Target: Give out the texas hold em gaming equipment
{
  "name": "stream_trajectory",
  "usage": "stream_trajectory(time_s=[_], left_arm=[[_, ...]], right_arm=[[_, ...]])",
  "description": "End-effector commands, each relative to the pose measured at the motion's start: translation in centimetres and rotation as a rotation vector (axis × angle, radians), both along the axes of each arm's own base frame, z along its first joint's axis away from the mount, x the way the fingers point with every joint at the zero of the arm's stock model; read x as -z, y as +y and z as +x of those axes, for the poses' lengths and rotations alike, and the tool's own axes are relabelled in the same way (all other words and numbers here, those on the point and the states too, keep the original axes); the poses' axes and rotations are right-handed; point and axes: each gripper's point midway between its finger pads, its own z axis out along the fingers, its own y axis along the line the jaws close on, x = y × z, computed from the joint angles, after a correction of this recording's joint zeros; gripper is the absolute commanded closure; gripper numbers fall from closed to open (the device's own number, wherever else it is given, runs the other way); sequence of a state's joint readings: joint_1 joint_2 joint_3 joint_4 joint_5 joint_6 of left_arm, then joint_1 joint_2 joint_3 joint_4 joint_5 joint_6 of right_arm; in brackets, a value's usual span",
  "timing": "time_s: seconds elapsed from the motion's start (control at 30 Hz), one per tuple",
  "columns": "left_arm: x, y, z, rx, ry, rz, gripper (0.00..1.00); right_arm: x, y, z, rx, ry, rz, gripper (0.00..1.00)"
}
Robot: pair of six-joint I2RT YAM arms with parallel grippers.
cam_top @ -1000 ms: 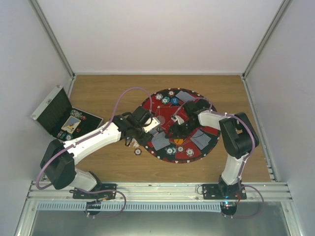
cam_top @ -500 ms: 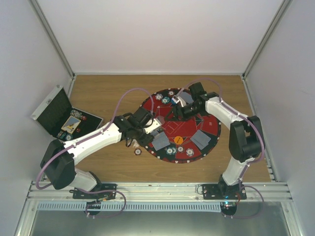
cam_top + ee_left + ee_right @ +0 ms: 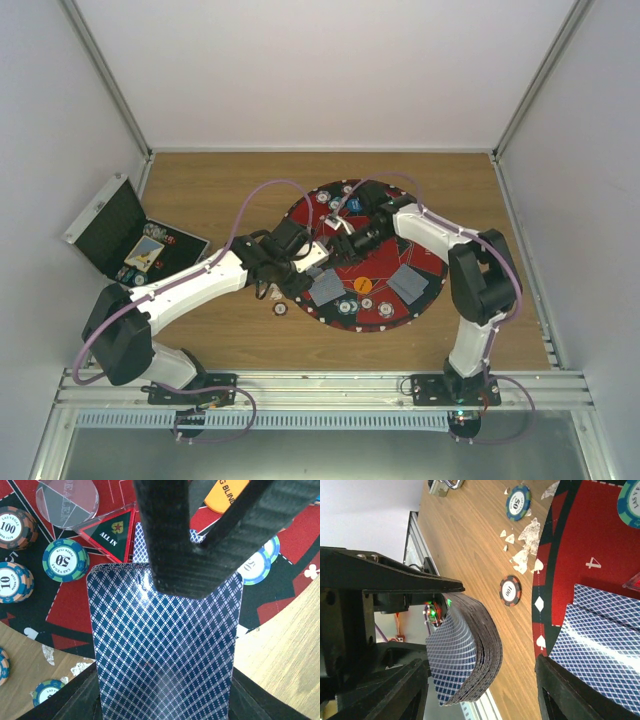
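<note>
- My reference is the large round red-and-black numbered mat [image 3: 385,262]; every place below is given from it.
- The left gripper [image 3: 303,258] sits at the mat's left edge, clamped on a thick deck of blue-diamond-backed playing cards [image 3: 165,650]. The deck bows a little in the grip.
- The right gripper [image 3: 348,237] hangs over the mat's left-centre, just beside that deck. Its jaws stand well apart, and I can see nothing pinched between them.
- Done so far:
  - Two lots of face-down cards lie on the mat's near half, one near-left [image 3: 327,287] and one near-right [image 3: 407,283].
  - A small round orange disc [image 3: 360,284] lies between the two lots.
  - Striped-edge poker chips sit at the mat's near rim [image 3: 346,307].
  - More chips sit at its far rim [image 3: 337,203].
- A red triangular "ALL IN" marker [image 3: 110,532] and a clear round plastic disc [image 3: 67,502] are also on the mat, just past the deck.
- Left to do:
  - The deck is thick, so most of the cards are undealt.
  - The open black aluminium-edged case [image 3: 105,225], well left of the mat, holds chips and a card.
  - A dark-rimmed stray chip [image 3: 281,308] lies on the wood just off the mat's near-left edge.
- My read is mid-task, with card dealing as the step in hand; I'd next want the right jaws to take the top card.
</note>
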State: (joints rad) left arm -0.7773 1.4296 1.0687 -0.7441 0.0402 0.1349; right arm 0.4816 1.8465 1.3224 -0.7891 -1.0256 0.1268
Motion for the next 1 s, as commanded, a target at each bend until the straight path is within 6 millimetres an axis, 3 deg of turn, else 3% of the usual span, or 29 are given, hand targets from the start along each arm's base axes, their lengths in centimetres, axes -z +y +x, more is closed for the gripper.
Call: stream_trajectory(time_s=[0.0, 0.4, 0.97], left_arm=[[-1.1, -1.0, 0.3, 0.022, -0.035, -0.043, 0.45], [-1.1, -1.1, 0.3, 0.024, -0.035, -0.043, 0.45], [-1.0, -1.0, 0.3, 0.023, -0.034, -0.037, 0.46]], right_arm=[[0.1, 0.7, 0.0, -0.023, -0.006, -0.006, 0.41], [1.6, 1.7, -0.3, -0.058, 0.003, -0.043, 0.49], [2.2, 0.6, 0.8, -0.004, -0.024, -0.105, 0.58]])
